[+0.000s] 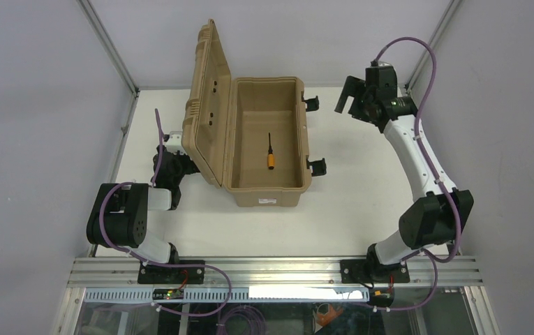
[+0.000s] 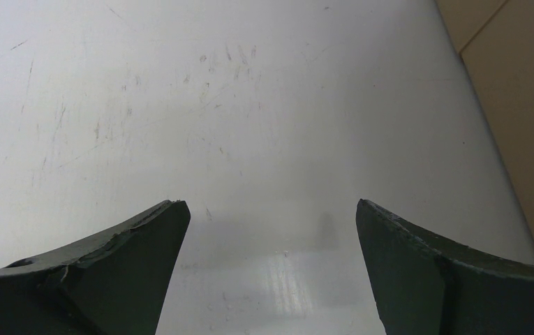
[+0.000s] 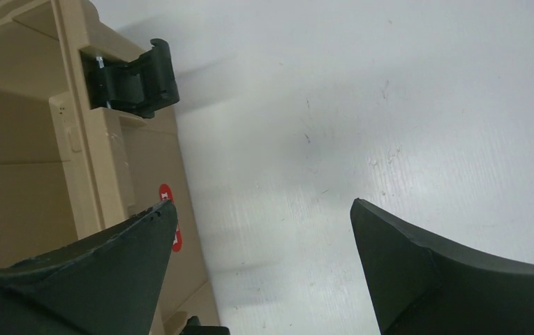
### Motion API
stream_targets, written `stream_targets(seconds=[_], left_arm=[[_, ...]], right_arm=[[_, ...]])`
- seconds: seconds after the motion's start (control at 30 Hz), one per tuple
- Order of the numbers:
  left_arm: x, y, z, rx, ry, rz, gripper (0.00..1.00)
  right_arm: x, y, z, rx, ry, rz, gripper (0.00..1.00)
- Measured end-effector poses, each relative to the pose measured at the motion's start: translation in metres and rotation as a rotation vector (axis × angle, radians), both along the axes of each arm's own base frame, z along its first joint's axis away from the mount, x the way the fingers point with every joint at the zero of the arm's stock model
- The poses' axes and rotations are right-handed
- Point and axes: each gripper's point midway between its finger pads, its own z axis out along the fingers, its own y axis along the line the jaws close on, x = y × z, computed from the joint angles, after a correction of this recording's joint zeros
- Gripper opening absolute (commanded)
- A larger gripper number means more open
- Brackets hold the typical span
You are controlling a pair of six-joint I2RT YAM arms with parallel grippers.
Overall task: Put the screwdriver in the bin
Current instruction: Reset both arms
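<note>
The tan bin (image 1: pixel 267 194) stands open in the middle of the table, its ribbed lid (image 1: pixel 208 105) standing up on the left. The screwdriver (image 1: pixel 271 155), with an orange handle and a thin black shaft, lies on the bin's floor. My right gripper (image 1: pixel 348 98) is open and empty, raised beside the bin's far right corner; in the right wrist view it (image 3: pixel 264 209) hangs over white table next to the bin's outer wall (image 3: pixel 33 139). My left gripper (image 1: pixel 183 165) is low behind the lid, open and empty (image 2: pixel 271 209), with the bin's tan side (image 2: pixel 522 84) at the view's right edge.
Black latches (image 1: pixel 317 166) stick out from the bin's right side; one latch shows in the right wrist view (image 3: pixel 135 77). A red sticker (image 3: pixel 166 192) sits on the bin's wall. Grey walls and metal frame posts enclose the white table (image 1: pixel 368 174).
</note>
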Motion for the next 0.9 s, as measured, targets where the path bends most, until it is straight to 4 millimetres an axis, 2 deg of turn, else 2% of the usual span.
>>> stream_targets(seconds=[0.3,0.53,0.67,0.77,0.9], left_arm=[[0.0,0.0,0.0,0.0,0.0,0.0,0.99],[0.0,0.0,0.0,0.0,0.0,0.0,0.99],[0.0,0.0,0.0,0.0,0.0,0.0,0.99],[0.0,0.0,0.0,0.0,0.0,0.0,0.99],[0.0,0.0,0.0,0.0,0.0,0.0,0.99]], right_arm=[[-0.014,-0.017,-0.024,-0.005,-0.047,-0.021,0.99],[-0.022,-0.027,-0.061,-0.009,-0.029,-0.041,0.99],[-0.024,-0.029,-0.077,-0.009,-0.029,-0.044,0.99],[-0.024,-0.029,-0.086,-0.008,-0.031,-0.044,0.99],[-0.021,-0.028,-0.088,-0.004,-0.046,-0.042,0.99]])
